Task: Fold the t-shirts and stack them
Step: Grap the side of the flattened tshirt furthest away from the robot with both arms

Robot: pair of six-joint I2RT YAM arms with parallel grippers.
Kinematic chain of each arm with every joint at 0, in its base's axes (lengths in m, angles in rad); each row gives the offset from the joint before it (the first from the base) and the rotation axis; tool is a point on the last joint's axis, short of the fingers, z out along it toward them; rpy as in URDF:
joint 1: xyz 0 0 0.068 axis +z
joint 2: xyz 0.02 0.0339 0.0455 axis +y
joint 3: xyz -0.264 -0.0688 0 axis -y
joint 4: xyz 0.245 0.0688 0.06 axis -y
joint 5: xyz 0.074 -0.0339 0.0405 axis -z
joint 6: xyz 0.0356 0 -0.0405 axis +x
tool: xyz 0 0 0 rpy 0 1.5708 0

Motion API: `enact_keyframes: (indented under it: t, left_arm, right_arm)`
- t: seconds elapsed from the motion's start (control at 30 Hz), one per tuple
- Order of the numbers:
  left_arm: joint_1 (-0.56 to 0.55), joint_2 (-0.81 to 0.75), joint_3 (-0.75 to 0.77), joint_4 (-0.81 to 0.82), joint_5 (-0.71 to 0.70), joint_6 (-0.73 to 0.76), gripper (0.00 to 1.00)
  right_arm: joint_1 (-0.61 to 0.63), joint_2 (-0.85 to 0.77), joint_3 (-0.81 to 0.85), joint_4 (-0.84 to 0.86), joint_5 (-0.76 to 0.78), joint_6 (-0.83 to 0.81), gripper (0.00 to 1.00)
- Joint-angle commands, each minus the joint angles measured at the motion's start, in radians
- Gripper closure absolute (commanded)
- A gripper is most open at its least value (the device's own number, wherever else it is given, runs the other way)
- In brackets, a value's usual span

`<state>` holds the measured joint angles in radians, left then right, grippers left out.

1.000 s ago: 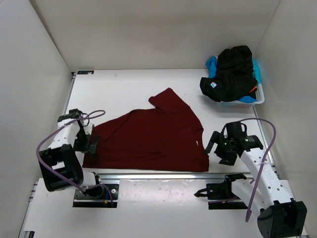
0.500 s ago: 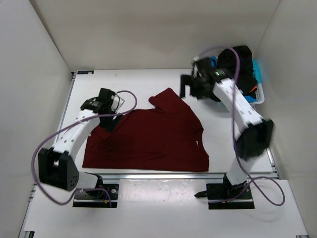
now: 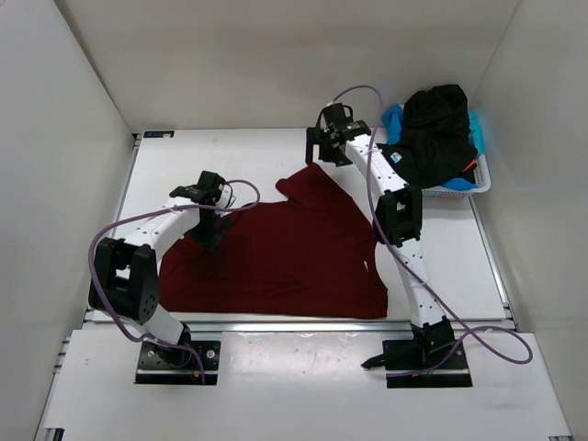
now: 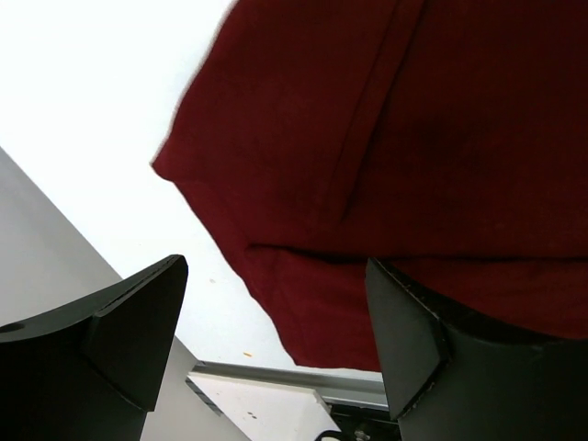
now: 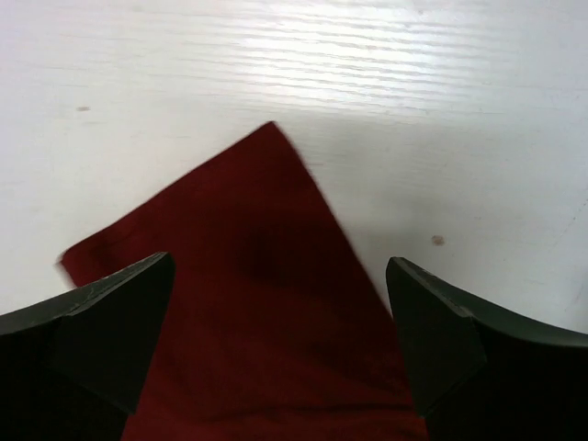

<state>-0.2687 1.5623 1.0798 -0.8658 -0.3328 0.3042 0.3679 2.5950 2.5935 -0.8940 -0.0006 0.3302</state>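
Note:
A dark red t-shirt lies spread flat on the white table, one sleeve tip pointing to the far side. My left gripper hovers open over the shirt's left sleeve area; in the left wrist view the red cloth lies below the spread fingers with nothing held. My right gripper stands open above the far sleeve tip; in the right wrist view the pointed red corner sits between the fingers, untouched. A black t-shirt, a light blue one and a sliver of orange lie heaped at the far right.
A white lattice basket holds the heap of shirts at the far right corner. White walls enclose the table on three sides. A metal rail runs along the near edge, also seen as the rail below the left fingers.
The right arm swung from the near right, past the basket, to above the shirt's far sleeve tip. The left arm moved from the shirt's left edge further away and inward over the cloth.

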Motion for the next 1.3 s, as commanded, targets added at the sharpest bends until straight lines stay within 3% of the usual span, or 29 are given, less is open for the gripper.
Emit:
enact_keyframes:
  t: [0.0, 0.37, 0.57, 0.73, 0.87, 0.93, 1.27]
  left_arm:
    - [0.006, -0.007, -0.035, 0.022, -0.008, -0.030, 0.11]
    - [0.020, 0.047, -0.075, 0.083, -0.078, -0.063, 0.12]
    - [0.022, 0.044, -0.084, 0.085, -0.075, -0.068, 0.12]
    - [0.016, 0.045, -0.080, 0.083, -0.063, -0.066, 0.11]
    - [0.032, 0.053, -0.080, 0.079, -0.058, -0.068, 0.11]
    - [0.028, 0.047, -0.075, 0.077, -0.042, -0.070, 0.11]
    - [-0.007, 0.030, -0.067, 0.113, -0.055, -0.028, 0.12]
  right_arm:
    - [0.025, 0.013, 0.056, 0.073, 0.091, 0.003, 0.04]
    - [0.083, 0.103, 0.066, 0.155, 0.226, -0.082, 0.11]
    - [0.082, 0.132, 0.043, 0.151, 0.223, -0.095, 0.17]
    - [0.075, 0.135, 0.039, 0.159, 0.191, -0.106, 0.38]
    - [0.072, 0.132, 0.033, 0.149, 0.188, -0.100, 0.84]
    - [0.066, 0.128, 0.036, 0.141, 0.179, -0.096, 0.97]
    - [0.060, 0.120, 0.059, 0.153, 0.154, -0.099, 0.99]
